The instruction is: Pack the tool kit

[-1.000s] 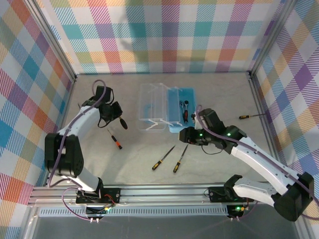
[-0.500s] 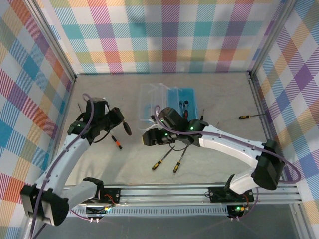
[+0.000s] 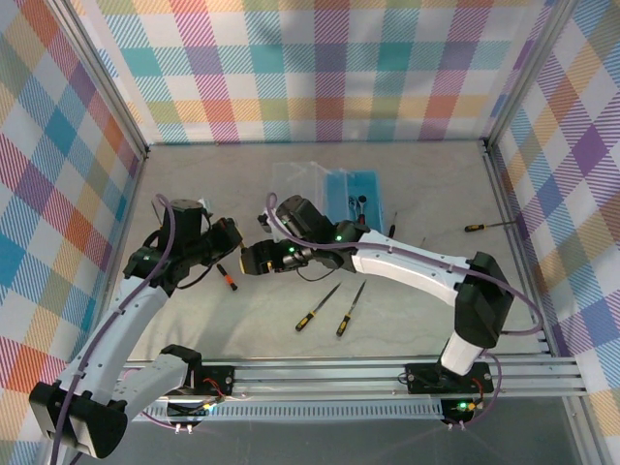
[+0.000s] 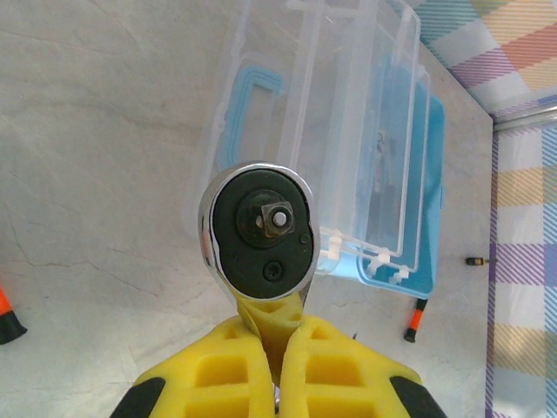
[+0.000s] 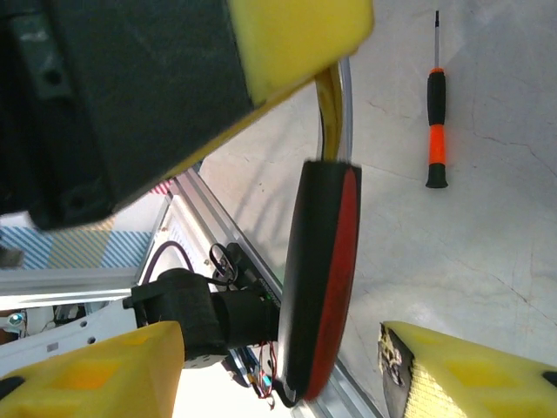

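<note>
Nearest the bases, a black-and-yellow screwdriver (image 3: 318, 307) and a second one (image 3: 351, 308) lie side by side on the bench (image 3: 262, 325). Farther in, the left gripper (image 4: 274, 344) has its jaws clamped tight on the neck of a ratchet wrench (image 4: 261, 231), held above the bench. The right gripper (image 5: 280, 335) meets it with jaws partly spread, straddling the ratchet's handle without pinching it. An orange-and-black screwdriver (image 3: 227, 276) lies just beneath them. Beyond, mid-bench, the light-blue case (image 3: 373, 194) sits with its clear lid (image 4: 322, 131) swung open to the left.
</note>
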`<move>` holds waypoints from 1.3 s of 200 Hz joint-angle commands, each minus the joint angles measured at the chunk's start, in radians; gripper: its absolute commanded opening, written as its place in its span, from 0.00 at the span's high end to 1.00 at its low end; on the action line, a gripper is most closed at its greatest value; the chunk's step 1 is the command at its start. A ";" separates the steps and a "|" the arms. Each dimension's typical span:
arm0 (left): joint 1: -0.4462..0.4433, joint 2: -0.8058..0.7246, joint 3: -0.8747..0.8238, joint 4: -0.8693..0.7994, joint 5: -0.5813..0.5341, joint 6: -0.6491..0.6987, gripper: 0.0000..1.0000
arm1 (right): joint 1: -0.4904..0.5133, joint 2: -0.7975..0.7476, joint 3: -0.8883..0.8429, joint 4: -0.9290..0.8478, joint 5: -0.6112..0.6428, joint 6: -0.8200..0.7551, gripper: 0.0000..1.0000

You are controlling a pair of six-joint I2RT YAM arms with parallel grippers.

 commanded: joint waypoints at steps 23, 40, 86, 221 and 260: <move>-0.018 -0.029 0.015 0.030 0.033 -0.026 1.00 | 0.007 0.046 0.069 0.002 -0.014 0.014 0.52; -0.018 -0.039 0.011 0.031 0.035 -0.030 1.00 | 0.007 0.053 0.081 -0.001 -0.013 0.019 0.65; -0.019 -0.045 -0.002 0.054 0.035 -0.043 1.00 | 0.008 0.037 0.062 0.019 -0.011 0.032 0.92; -0.016 -0.058 0.118 -0.075 -0.091 0.066 0.08 | -0.060 -0.183 -0.060 -0.088 0.189 -0.013 0.98; -0.016 -0.113 0.076 -0.106 -0.094 0.074 0.08 | -0.255 -0.362 -0.159 -0.277 0.281 -0.069 0.97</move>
